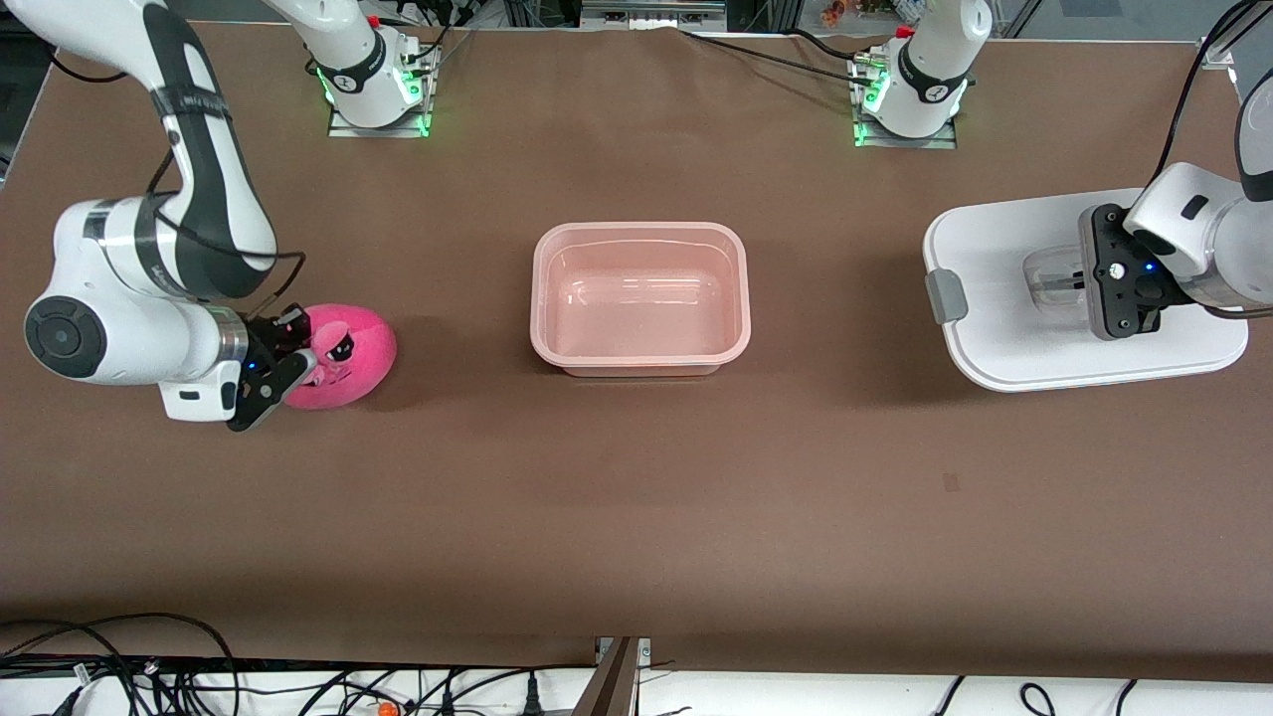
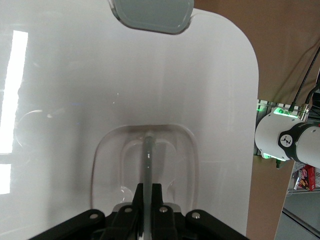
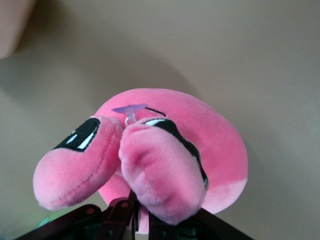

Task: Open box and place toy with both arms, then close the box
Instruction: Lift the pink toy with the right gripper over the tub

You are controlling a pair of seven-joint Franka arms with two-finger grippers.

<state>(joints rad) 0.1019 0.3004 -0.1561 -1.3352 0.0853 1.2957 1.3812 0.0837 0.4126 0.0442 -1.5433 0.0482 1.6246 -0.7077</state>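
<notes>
Bright, even overhead light; soft shadows beside the box (image 1: 639, 298), window glare on the lid (image 2: 75, 100), toy (image 3: 165, 155) close-up blurred.

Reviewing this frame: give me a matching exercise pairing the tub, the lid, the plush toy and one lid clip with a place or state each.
Things:
1. pink tub
2. white lid
3. pink plush toy
4. grey lid clip

States:
A. pinched by the right end effector
B. uncovered, nothing inside, mid-table
C. on the lid edge facing the tub
D. high above the table, handle gripped by the left end effector

Pairs: 1-B, 2-D, 3-A, 4-C
</notes>
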